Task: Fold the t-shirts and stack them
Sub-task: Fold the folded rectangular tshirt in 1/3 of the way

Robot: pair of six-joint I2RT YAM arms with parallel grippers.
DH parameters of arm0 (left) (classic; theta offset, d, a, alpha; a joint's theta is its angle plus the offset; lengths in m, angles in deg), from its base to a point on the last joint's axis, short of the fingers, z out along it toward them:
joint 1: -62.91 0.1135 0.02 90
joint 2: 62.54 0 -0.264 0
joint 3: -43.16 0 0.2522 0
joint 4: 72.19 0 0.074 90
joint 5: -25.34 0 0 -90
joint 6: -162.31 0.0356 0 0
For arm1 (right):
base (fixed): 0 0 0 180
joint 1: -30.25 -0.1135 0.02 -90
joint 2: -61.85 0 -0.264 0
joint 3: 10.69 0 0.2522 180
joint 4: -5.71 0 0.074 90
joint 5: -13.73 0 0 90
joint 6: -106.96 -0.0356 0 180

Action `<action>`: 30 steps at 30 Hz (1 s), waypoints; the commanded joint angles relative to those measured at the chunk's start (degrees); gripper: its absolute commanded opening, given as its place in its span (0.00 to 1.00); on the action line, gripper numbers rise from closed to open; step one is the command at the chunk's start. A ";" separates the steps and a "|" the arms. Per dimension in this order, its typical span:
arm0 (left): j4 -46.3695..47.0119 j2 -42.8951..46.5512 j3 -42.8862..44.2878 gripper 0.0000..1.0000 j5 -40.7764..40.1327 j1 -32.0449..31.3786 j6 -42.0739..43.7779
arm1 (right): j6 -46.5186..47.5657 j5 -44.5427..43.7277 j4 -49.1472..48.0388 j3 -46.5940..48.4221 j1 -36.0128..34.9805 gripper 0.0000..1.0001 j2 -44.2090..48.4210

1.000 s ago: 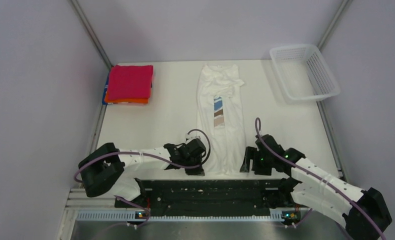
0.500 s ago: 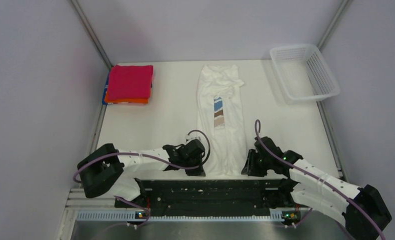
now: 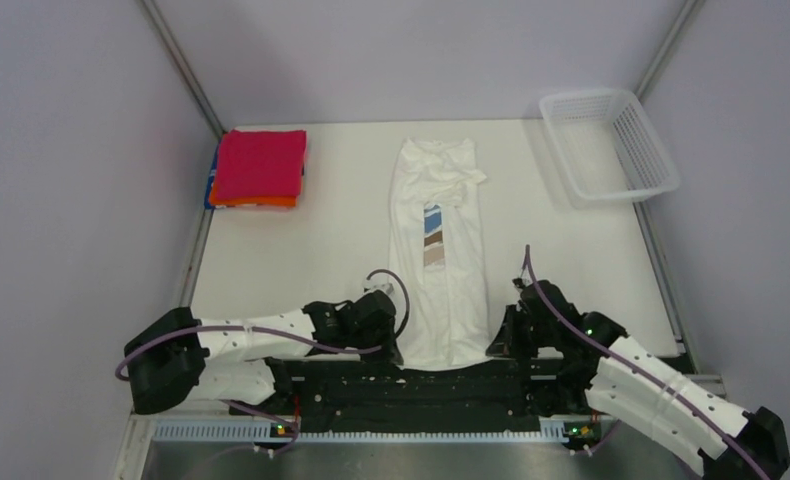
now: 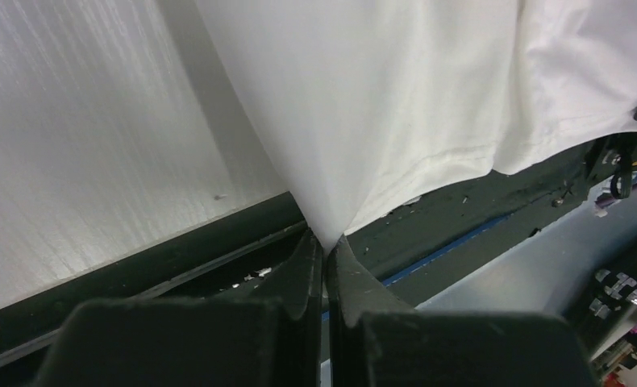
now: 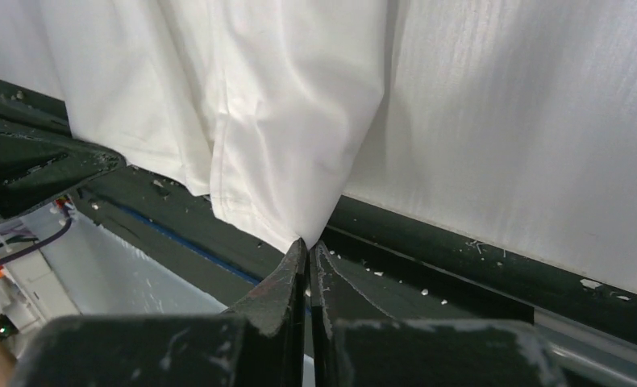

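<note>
A long white t-shirt (image 3: 448, 270) with a brown and blue print lies folded lengthwise down the middle of the table, its hem hanging over the near edge. My left gripper (image 3: 396, 352) is shut on the hem's left corner (image 4: 325, 234). My right gripper (image 3: 493, 346) is shut on the hem's right corner (image 5: 303, 234). The cloth (image 4: 364, 105) stretches away from both sets of jaws. A stack of folded t-shirts (image 3: 259, 168), crimson on top with orange and blue beneath, sits at the far left.
A white mesh basket (image 3: 608, 145) stands at the far right corner. The black base rail (image 3: 421, 385) runs along the near edge under the hem. Walls and metal posts enclose the table.
The right gripper has closed on the hem's right corner. Both arms have drawn back toward the near edge, pulling the white t-shirt straighter and its hem over the edge.
</note>
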 commanded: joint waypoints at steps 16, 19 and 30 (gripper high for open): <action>0.22 -5.31 17.20 0.00 -1.80 18.62 12.60 | 12.05 -5.81 -10.98 20.19 6.80 0.00 -21.27; -0.75 -9.59 23.49 0.00 -0.71 21.18 16.35 | 15.28 -2.65 -12.53 23.71 11.85 0.00 -25.85; -8.40 -28.11 43.49 0.00 1.66 32.22 23.54 | 15.81 -2.13 -26.72 33.74 20.75 0.00 -41.63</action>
